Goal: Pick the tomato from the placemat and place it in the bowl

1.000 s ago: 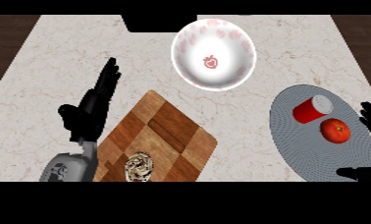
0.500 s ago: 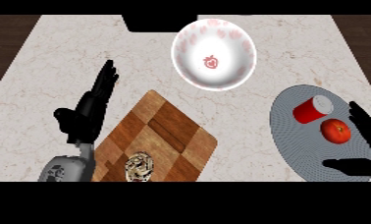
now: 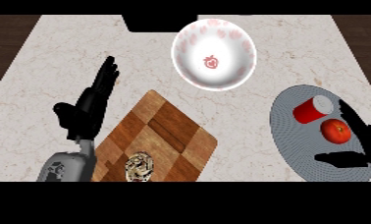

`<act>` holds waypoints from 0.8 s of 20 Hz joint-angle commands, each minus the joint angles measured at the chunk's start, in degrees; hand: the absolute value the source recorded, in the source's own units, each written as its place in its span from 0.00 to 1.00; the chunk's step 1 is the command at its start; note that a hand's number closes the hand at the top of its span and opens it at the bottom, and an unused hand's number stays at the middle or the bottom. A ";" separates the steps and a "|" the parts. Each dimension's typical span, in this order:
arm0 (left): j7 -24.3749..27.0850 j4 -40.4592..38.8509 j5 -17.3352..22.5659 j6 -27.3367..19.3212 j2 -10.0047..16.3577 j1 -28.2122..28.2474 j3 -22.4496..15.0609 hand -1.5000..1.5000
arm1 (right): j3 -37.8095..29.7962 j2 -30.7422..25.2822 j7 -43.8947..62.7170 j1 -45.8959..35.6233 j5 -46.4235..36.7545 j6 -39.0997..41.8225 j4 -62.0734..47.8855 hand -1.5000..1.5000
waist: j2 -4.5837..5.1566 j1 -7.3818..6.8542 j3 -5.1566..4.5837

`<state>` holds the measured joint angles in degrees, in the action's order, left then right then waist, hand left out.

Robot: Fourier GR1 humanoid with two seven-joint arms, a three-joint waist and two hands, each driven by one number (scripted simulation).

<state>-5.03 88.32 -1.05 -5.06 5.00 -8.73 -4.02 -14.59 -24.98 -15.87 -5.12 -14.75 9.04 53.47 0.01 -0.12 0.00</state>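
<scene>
You will find the tomato [image 3: 335, 130] lying on the grey placemat [image 3: 293, 137], just beside a red cup [image 3: 311, 110]. Right hand [image 3: 346, 158] brackets it over the placemat, fingers and thumb spread apart. The bowl [image 3: 214, 53] stands apart from the placemat. Left hand [image 3: 91, 104] is open, farthest from the placemat, past a wooden board [image 3: 163, 139].

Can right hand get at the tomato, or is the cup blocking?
Likely yes: the right hand is open, thumb and fingers either side of the tomato; the cup stands beyond it, close but not between.

One bowl [image 3: 233, 46], one tomato [image 3: 335, 130], one red cup [image 3: 311, 110], one placemat [image 3: 296, 142], one wooden board [image 3: 168, 130]
</scene>
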 commanded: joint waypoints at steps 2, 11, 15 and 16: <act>-2.27 3.64 0.64 0.86 1.21 0.85 1.01 0.50 | 4.99 0.04 -3.24 -0.33 -4.96 0.11 1.64 1.00 | -0.08 -0.19 0.00; -2.39 3.64 1.14 2.23 0.63 1.44 1.65 0.50 | 6.51 1.78 -10.91 4.06 -7.53 -1.67 2.37 1.00 | -0.08 0.21 -0.01; -5.62 5.44 -0.51 0.96 0.56 0.12 0.75 0.50 | 11.12 7.33 -5.79 4.16 -7.25 0.11 12.07 1.00 | -0.29 0.39 -0.07; 0.60 0.67 -1.44 0.53 -0.42 1.73 0.55 0.50 | 16.23 12.35 -4.95 1.60 -10.55 -2.17 12.69 1.00 | -0.18 0.06 -0.18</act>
<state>-6.51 90.79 -2.20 -4.67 4.53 -7.37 -3.76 -6.15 -20.93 -23.49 -2.55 -22.45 7.52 60.22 -0.31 0.26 -0.54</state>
